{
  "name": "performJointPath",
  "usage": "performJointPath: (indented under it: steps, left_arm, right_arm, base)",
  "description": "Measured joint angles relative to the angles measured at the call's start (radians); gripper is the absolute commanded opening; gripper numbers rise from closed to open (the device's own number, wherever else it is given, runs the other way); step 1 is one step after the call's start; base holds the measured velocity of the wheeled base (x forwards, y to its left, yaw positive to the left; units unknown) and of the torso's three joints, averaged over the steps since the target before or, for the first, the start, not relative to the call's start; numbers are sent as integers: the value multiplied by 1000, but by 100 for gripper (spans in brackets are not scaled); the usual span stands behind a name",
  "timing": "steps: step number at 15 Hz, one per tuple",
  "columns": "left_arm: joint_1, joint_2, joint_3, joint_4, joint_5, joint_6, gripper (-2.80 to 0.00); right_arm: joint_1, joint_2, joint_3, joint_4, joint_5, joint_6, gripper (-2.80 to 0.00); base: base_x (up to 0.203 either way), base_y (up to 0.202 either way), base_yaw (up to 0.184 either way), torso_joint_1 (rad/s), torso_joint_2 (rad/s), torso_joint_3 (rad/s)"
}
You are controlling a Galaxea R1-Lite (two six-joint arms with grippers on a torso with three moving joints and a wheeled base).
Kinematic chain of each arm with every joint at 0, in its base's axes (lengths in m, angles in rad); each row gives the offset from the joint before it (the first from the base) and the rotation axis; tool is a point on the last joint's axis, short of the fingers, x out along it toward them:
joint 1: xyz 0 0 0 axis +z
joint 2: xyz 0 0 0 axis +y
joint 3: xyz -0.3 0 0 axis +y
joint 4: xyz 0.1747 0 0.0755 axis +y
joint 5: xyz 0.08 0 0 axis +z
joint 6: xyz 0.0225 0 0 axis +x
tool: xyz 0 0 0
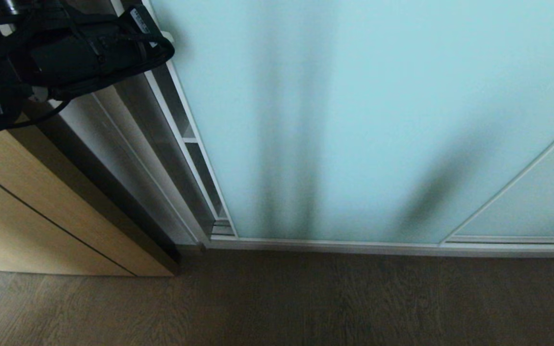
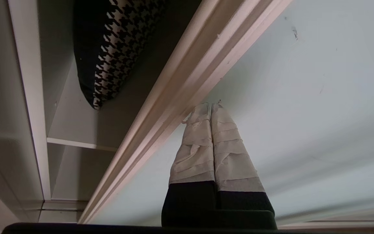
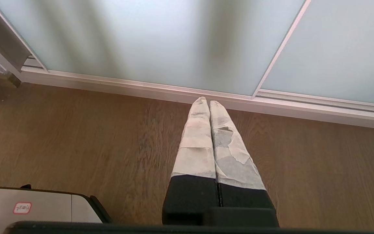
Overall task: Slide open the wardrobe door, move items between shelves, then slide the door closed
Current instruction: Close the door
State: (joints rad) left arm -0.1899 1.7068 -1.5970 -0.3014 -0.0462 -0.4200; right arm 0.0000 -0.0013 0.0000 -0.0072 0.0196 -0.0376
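The sliding wardrobe door [image 1: 354, 120] was seen nearly shut, a narrow gap left at its metal-framed edge. The left gripper [image 2: 211, 105] was held at that edge, fingers [image 2: 200, 143] pressed together, empty. Shelves [image 2: 80, 143] and a houndstooth cushion [image 2: 115, 45] were shown only by the left wrist view. The right gripper [image 3: 208, 100] was closed, empty, over bare floor [image 3: 76, 139].

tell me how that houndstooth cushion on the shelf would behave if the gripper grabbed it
The houndstooth cushion looks plump with a pointed corner, so it would probably squash and sag, not stay stiff. Its woven fabric likely gives decent friction. It leans on the white shelf, so a push would probably make it slump or slide.
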Motion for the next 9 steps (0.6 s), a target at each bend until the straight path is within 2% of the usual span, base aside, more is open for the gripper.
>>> performJointPath:
  steps: [4,5,9]
  left_arm:
    - [10,-26,8,10,-7,-4,-280]
    - [10,-45,12,12,-30,-9,-280]
    - [-7,-154,59,25,-192,-16,-280]
  right_arm:
    - [0,0,0,0,0,0,-280]
    - [0,0,0,0,0,0,-280]
    - [0,0,0,0,0,0,-280]
  base:
    - [0,0,0,0,0,0]
    - [0,0,0,0,0,0]
    - [0,0,0,0,0,0]
